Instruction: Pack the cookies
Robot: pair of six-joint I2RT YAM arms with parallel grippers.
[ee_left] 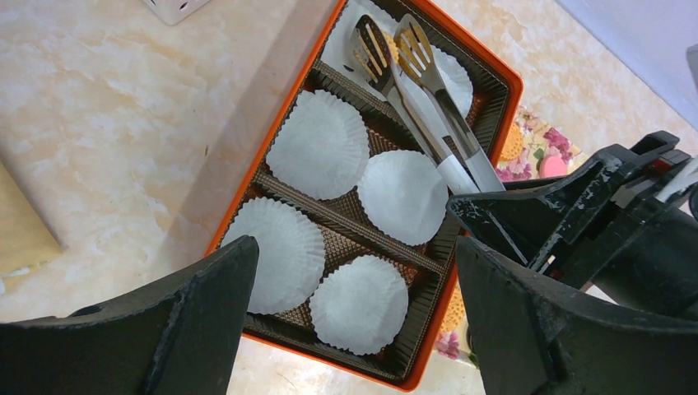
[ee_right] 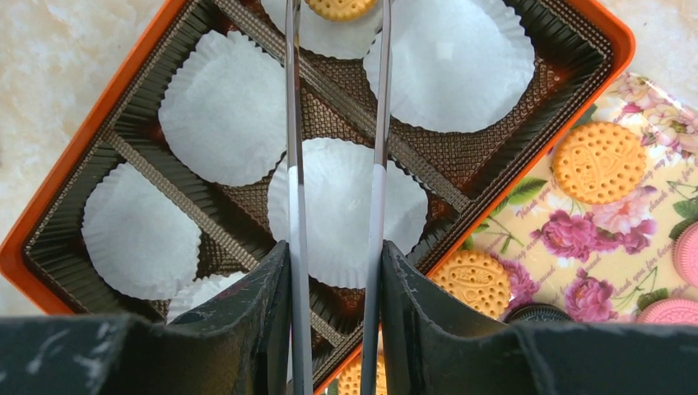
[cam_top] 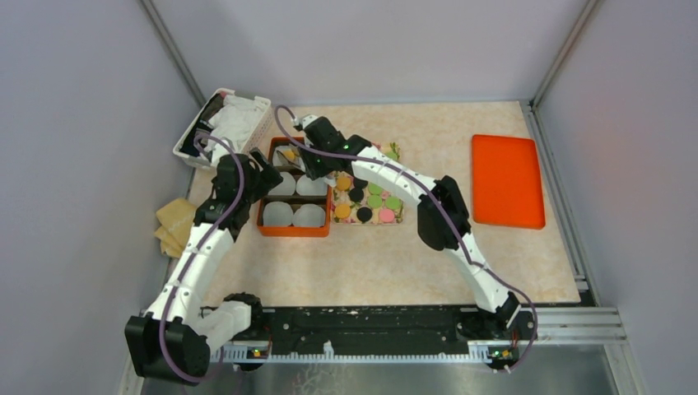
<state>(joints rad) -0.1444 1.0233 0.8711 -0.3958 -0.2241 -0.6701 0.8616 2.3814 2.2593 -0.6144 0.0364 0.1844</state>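
An orange box (cam_top: 265,222) holds several white paper cups (ee_right: 346,210) in dark dividers. My right gripper (ee_right: 336,247) is shut on metal tongs (ee_right: 292,123), whose tips reach over the far compartment. An orange cookie (ee_right: 339,6) lies between the tong tips on a paper cup; I cannot tell whether the tongs still pinch it. More orange, pink, green and black cookies (cam_top: 369,200) sit on a floral tray (ee_right: 576,239) right of the box. My left gripper (ee_left: 355,247) is open and empty, hovering at the box's left edge. The tongs also show in the left wrist view (ee_left: 411,82).
A white basket (cam_top: 222,125) with cloth and dark items stands at the back left. A flat orange lid (cam_top: 506,179) lies at the right. Folded tan cloths (cam_top: 174,224) lie left of the box. Grey walls close in the table.
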